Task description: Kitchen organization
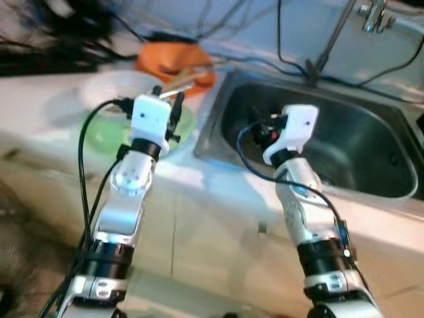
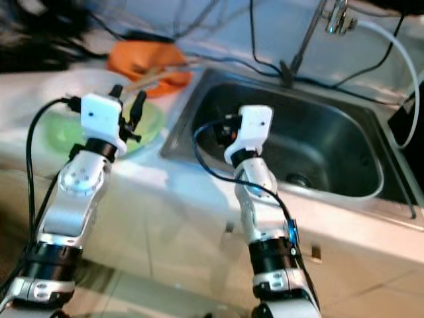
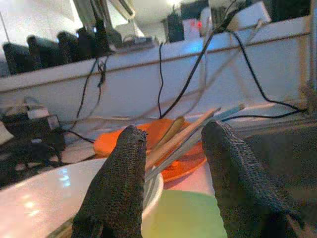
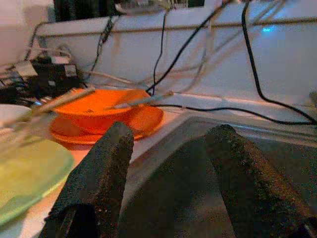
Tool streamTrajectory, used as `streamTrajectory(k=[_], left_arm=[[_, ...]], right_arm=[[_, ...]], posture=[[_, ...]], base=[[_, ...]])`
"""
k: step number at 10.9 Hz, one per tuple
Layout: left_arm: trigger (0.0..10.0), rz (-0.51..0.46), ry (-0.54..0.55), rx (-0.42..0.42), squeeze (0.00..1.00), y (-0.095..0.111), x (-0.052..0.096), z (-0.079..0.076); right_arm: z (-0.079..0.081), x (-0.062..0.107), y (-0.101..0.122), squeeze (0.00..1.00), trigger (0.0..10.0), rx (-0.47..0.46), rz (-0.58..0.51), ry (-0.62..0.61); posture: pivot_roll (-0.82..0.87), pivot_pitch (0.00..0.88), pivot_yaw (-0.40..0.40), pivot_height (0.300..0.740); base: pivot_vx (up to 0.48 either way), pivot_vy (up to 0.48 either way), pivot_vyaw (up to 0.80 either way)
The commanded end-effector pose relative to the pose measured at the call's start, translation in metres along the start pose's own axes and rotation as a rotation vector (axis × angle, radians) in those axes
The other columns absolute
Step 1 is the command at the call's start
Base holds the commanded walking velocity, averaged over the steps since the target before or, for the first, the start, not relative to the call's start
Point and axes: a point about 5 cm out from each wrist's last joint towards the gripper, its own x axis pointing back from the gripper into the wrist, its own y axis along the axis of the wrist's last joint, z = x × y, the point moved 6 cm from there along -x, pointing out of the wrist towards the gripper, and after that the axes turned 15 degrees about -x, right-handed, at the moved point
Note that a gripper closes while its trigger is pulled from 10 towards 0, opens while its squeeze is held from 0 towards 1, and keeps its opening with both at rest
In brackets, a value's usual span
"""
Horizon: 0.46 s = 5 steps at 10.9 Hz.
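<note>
Holding utensils (image 3: 188, 136) that lean out over its rim, an orange bowl (image 4: 96, 111) sits on an orange plate (image 4: 143, 121) beside the steel sink (image 2: 344, 132). Nearer, a green plate (image 1: 103, 132) and white bowl (image 3: 54, 186) rest on the counter (image 1: 40, 106). The left gripper (image 3: 173, 173) hovers over the green plate and the right gripper (image 4: 171, 168) over the sink's edge, both with fingers spread and grasping nothing.

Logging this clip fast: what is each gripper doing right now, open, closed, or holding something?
Left gripper: open, holding nothing, above the green plate.
Right gripper: open, holding nothing, at the sink.
</note>
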Motion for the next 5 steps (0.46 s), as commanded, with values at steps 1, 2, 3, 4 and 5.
streamTrajectory(k=[1, 2, 3, 4, 5], left_arm=[[10.0, -0.045, -0.042, -0.038, 0.0, 0.013, -0.003, -0.008], [10.0, -0.056, -0.063, -0.107, 0.0, 0.019, -0.006, -0.01], [10.0, -0.095, -0.118, -0.253, 0.0, 0.033, -0.013, -0.015], [10.0, -0.088, -0.162, -0.338, 0.0, 0.033, -0.017, -0.02], [10.0, -0.06, -0.185, -0.376, 0.0, 0.028, -0.019, -0.023]], right_arm=[[-0.007, 0.0, 0.006, 0.0, 10.0, 0.005, -0.018, -0.015], [-0.008, 0.0, 0.006, 0.0, 10.0, 0.005, -0.018, -0.016], [-0.008, 0.0, 0.005, 0.0, 10.0, 0.004, -0.016, -0.017], [-0.008, 0.0, 0.004, 0.0, 10.0, 0.002, -0.014, -0.018], [-0.008, 0.0, 0.004, 0.0, 10.0, 0.0, -0.013, -0.018]], posture=[[-0.01, 0.033, -0.096, 0.719], [-0.01, 0.033, -0.096, 0.719], [-0.01, 0.033, -0.096, 0.719], [-0.01, 0.033, -0.096, 0.719], [-0.01, 0.033, -0.096, 0.719]], base=[[0.0, 0.0, 0.0], [0.0, 0.0, 0.0], [0.0, 0.0, 0.0], [0.0, 0.0, 0.0], [0.0, 0.0, 0.0]])
